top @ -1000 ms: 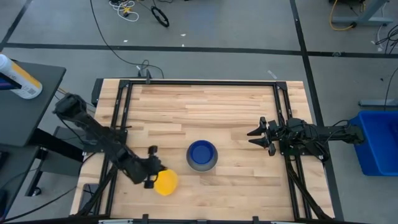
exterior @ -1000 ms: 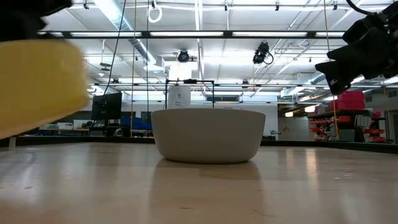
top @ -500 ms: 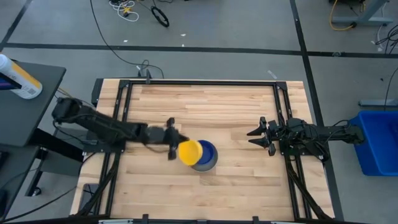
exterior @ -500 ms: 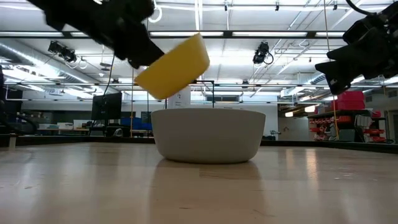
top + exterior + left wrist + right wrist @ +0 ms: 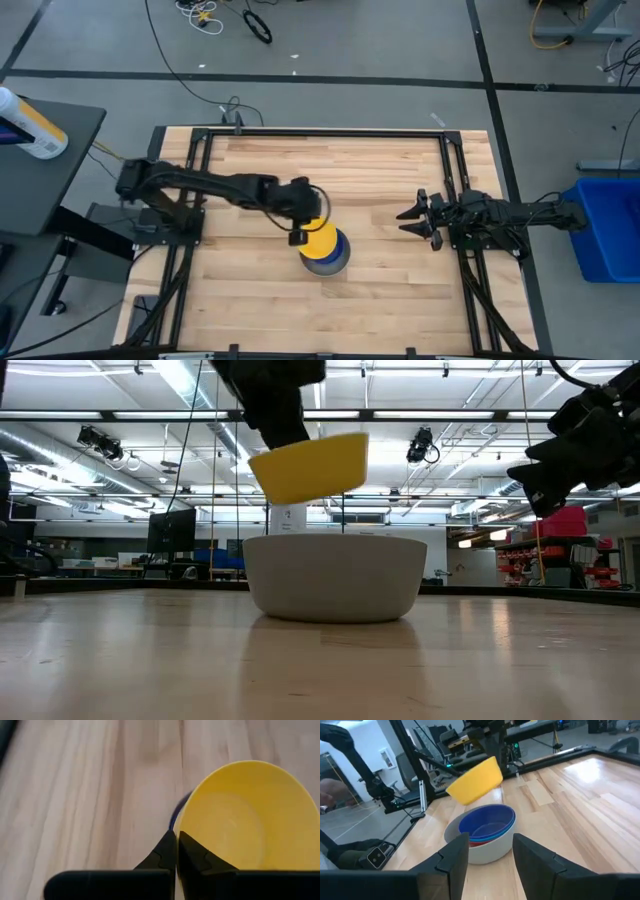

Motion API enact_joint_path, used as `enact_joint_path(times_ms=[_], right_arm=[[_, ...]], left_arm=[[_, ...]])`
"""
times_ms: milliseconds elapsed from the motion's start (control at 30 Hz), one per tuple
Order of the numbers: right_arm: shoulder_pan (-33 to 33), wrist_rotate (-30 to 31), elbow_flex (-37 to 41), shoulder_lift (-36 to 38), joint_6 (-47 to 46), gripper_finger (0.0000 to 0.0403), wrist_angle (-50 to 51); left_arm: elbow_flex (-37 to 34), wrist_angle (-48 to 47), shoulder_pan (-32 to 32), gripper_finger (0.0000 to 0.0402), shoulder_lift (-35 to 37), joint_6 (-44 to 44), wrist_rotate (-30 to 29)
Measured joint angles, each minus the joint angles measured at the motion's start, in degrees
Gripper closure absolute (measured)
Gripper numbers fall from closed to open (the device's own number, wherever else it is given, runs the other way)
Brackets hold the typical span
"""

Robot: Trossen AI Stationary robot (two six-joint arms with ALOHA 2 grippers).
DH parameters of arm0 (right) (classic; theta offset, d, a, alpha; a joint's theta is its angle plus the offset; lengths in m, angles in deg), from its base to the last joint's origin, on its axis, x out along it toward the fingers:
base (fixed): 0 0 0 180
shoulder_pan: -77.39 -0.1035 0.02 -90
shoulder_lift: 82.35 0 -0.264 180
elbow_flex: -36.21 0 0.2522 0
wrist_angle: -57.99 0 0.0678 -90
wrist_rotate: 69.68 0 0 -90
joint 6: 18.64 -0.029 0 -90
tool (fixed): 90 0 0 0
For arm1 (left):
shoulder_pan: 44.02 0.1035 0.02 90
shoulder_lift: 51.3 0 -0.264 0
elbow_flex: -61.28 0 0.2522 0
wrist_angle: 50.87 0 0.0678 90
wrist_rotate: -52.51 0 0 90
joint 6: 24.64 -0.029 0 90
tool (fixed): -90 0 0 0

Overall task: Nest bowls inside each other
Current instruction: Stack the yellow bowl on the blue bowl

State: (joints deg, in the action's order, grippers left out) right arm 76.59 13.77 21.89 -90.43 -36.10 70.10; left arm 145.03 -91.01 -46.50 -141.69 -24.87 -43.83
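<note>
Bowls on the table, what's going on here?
The left gripper is shut on the rim of the yellow bowl and holds it tilted in the air just above the bowl stack, not yet inside it. The stack is a grey bowl with a red rim and a dark blue bowl showing inside. A light blue one can't be made out. The right gripper waits open at the table's right side, holding nothing.

Wooden table [image 5: 380, 180], blue bin [image 5: 606, 228], floor cables [image 5: 205, 14]
</note>
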Motion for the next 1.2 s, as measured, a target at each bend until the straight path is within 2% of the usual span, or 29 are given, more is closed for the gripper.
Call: enact_joint_path(times_ms=[67, 233, 367, 667, 1033, 1200], right_arm=[[0.0, -0.1, 0.0, -0.7, -0.7, 0.024, 0.0], [0.0, -0.2, 0.0, -2.8, -1.5, 0.0237, 0.0], [0.0, -0.2, 0.0, -4.2, -1.7, 0.0239, 0.0], [0.0, -0.2, 0.0, -5.9, -2.2, 0.024, -0.1], [0.0, -0.4, 0.0, -6.0, -2.7, 0.0242, -0.1], [0.0, -1.8, 0.0, -6.0, -2.9, 0.0238, -0.3]], left_arm=[[4.4, -5.2, 0.5, 0.0396, -3.3, -0.9, 0.6], [11.5, -10.5, 0.9, 0.0396, -8.5, -1.9, 4.1], [13.9, -12.8, 2.1, 0.0396, -9.9, -1.6, 8.7], [14.0, -12.4, 6.9, 0.0396, -10.1, 0.3, 18.9], [14.0, -11.4, 6.9, 0.0396, -10.1, 2.2, 23.8], [12.3, -7.0, 7.4, 0.0396, -10.0, 4.4, 27.5]])
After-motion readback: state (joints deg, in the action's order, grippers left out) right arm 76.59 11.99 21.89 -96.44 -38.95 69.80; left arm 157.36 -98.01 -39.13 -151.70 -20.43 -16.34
